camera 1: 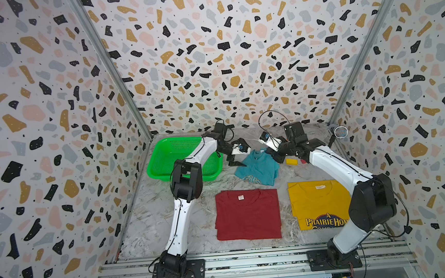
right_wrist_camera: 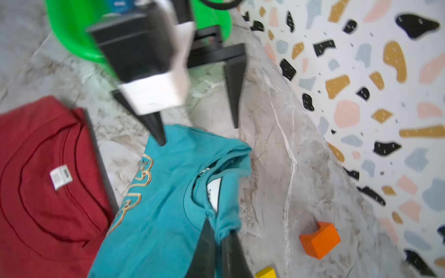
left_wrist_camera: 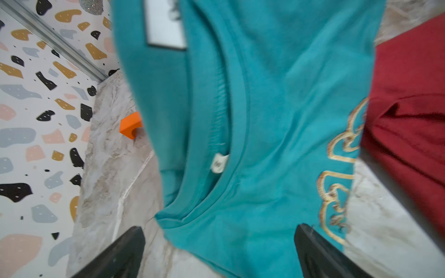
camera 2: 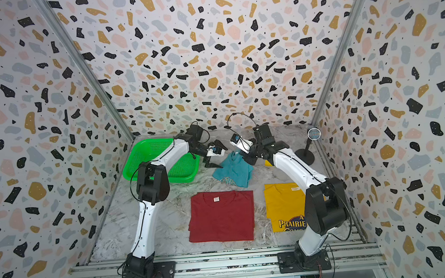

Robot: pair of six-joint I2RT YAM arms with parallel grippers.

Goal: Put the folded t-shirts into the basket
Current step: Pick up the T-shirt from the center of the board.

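The teal t-shirt [camera 1: 258, 168] [camera 2: 233, 169] lies rumpled at mid-table, to the right of the green basket [camera 1: 157, 149] [camera 2: 134, 154]. My right gripper [right_wrist_camera: 220, 231] [camera 1: 270, 152] is shut on the teal cloth beside the collar and raises that far edge. My left gripper [left_wrist_camera: 220, 227] [camera 1: 235, 163] is open at the shirt's left edge, one finger over cloth, the other over bare table. Nearer the front, the dark red t-shirt [camera 1: 248, 214] and the yellow t-shirt [camera 1: 318, 202] lie flat. My right arm covers part of the yellow one. The part of the basket that shows holds no shirt; my left arm crosses it.
An orange block [right_wrist_camera: 320, 239] and a yellow block [camera 1: 291, 162] sit on the marble table to the right of the teal shirt. A round mesh disc on a black stand [camera 2: 313, 134] stands in the back right corner. Patterned walls close in three sides.
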